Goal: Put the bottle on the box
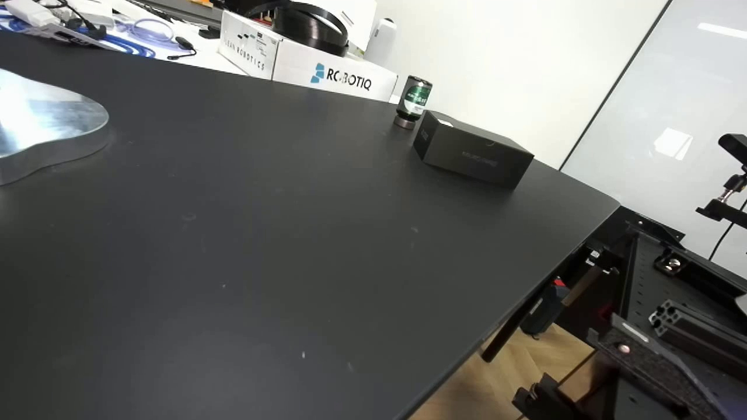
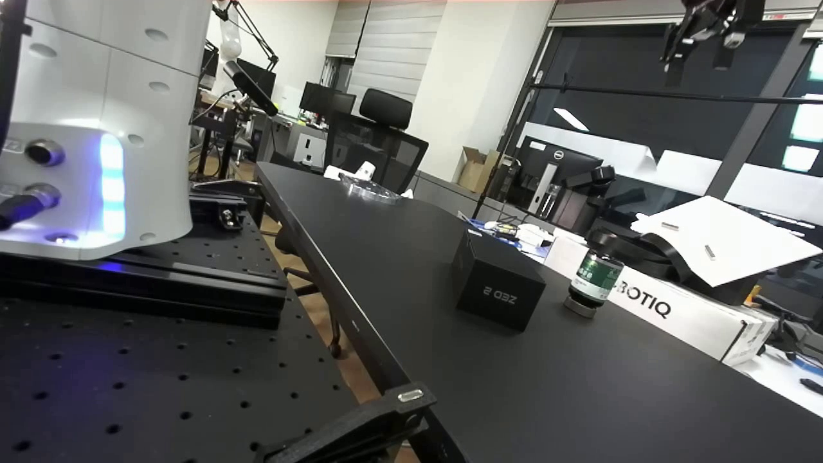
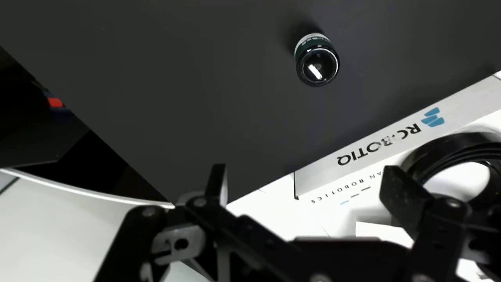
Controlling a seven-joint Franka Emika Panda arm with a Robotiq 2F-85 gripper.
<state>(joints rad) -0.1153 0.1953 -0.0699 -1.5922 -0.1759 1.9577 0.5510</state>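
The bottle, dark green with a pale label, shows in both exterior views [image 1: 415, 98] [image 2: 596, 278]. It stands on the dark table with its grey cap at the bottom. The box [image 1: 475, 153], low and black, lies close beside the bottle, and it also shows in an exterior view [image 2: 498, 283] with a small gap between them. In the wrist view the bottle [image 3: 316, 62] is at the upper middle, beyond my fingertips; I cannot make out the box there. My gripper [image 3: 306, 172] is open and empty. It hangs high above the table in an exterior view [image 2: 699, 63].
A white box with black lettering [image 1: 335, 73] [image 3: 375, 149] stands behind the bottle with black cable or straps on it. A clear plate [image 1: 52, 122] lies on the table [image 1: 233, 233]. A clamp [image 2: 386, 418] grips the table edge. The robot base [image 2: 96, 128] stands beside the table.
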